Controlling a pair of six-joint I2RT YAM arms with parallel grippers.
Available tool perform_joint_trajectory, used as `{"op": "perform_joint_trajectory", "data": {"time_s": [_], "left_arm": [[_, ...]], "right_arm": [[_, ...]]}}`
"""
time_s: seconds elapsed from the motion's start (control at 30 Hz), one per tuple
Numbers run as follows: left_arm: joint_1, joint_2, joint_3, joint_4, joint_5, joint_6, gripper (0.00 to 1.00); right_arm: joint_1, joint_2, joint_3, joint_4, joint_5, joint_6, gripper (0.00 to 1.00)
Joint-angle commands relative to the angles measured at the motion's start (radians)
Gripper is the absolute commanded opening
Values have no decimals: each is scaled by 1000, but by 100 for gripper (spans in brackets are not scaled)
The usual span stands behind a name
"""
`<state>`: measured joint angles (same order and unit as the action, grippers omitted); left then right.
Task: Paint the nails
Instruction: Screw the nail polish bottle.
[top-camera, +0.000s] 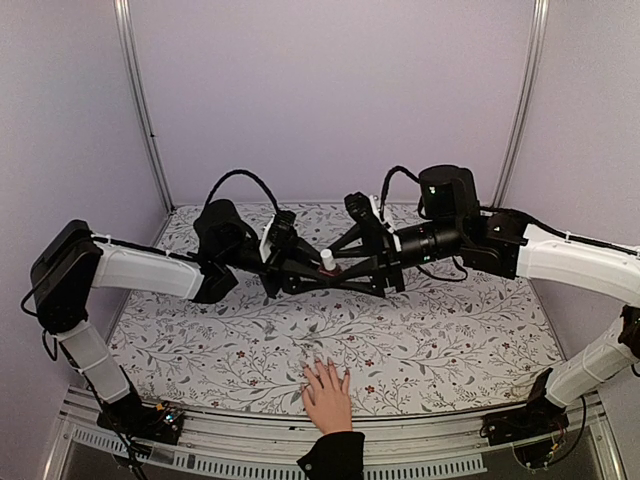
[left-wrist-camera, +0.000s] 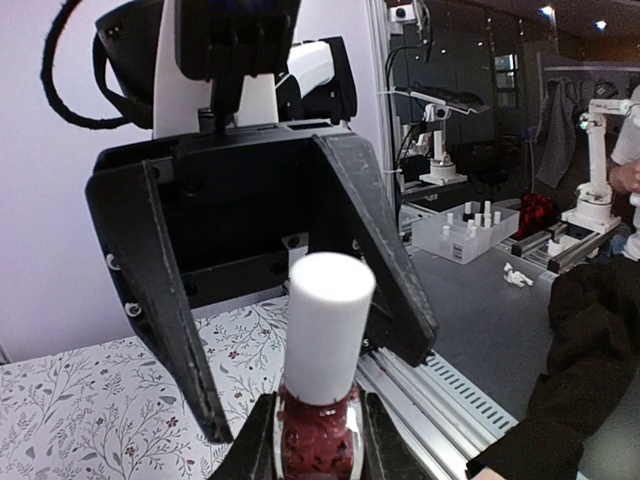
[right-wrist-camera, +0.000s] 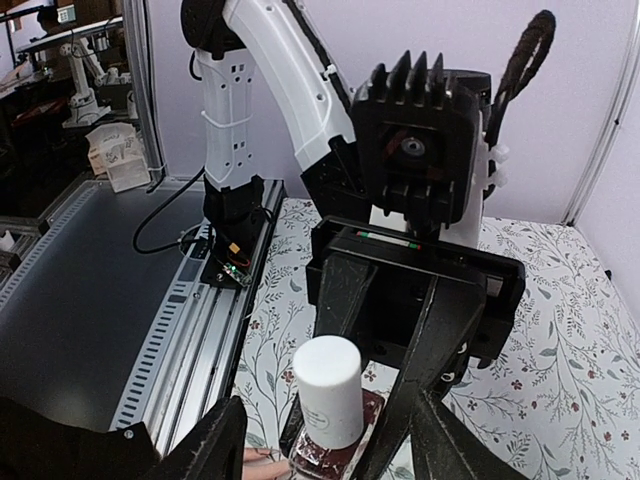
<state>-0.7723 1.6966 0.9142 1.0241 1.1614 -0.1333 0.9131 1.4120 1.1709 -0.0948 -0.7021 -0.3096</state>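
left gripper (left-wrist-camera: 320, 445) clamps dark-red bottle (right-wrist-camera: 325, 458), white cap (right-wrist-camera: 328, 390) on; right gripper (left-wrist-camera: 315, 388) spread open around cap.

Table (top-camera: 470, 340) is carrying a white cloth printed with vines and small flowers. A hand (top-camera: 327, 395) is lying palm down on the cloth at the middle of the near edge. Its fingers are spreading away from the rail (top-camera: 430, 445). The nails (top-camera: 322, 363) are too small to resolve.
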Motion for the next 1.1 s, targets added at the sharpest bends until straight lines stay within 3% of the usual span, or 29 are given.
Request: {"op": "perform_joint_trajectory", "data": {"time_s": [0.0,0.27,0.63,1.07], "left_arm": [[-4,25,33,-33,56,-5,0],[-14,43,59,-81,77,15,0],[-14,44,64,-83,58,24,0],[5,10,13,61,-92,-39,0]], "right_arm": [[-2,-18,64,-91,-21,-53,55],[-1,6,108,-145,-51,-82,47],[-2,27,117,-170,-76,-101,9],[-2,49,81,-138,7,-90,4]]}}
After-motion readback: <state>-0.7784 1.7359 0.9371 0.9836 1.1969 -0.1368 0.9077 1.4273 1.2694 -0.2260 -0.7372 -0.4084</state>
